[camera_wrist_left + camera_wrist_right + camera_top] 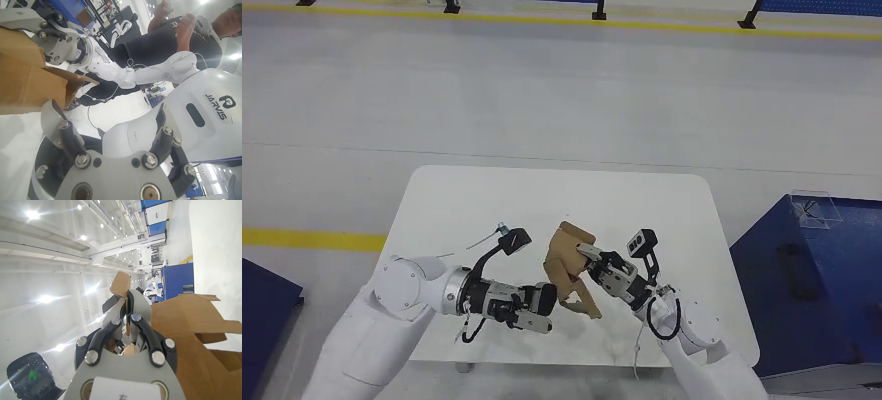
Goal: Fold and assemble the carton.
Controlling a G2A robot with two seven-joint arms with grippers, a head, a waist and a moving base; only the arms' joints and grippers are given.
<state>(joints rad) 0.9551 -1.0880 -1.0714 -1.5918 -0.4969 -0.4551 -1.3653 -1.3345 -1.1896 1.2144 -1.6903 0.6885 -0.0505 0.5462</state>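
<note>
A brown cardboard carton (pixel 564 262), partly unfolded with loose flaps, is held tilted over the middle of the white table (pixel 542 200). My right gripper (pixel 591 260) comes in from the right and is shut on one of its flaps; in the right wrist view the cardboard edge (pixel 121 285) is pinched between the fingers (pixel 140 302), with the carton's body (pixel 189 332) beside them. My left gripper (pixel 545 303) is up in the air, just left of the carton's lower flap. Its fingers (pixel 56 111) are spread wide with nothing between them, and the carton (pixel 28 85) lies close to one fingertip.
A blue cabinet (pixel 812 290) stands off the table's right side, and another blue object (pixel 262 300) at the lower left. The carton and right gripper are over the table's middle; the left gripper is nearer the front edge (pixel 542 362). Bare table surface stretches behind them.
</note>
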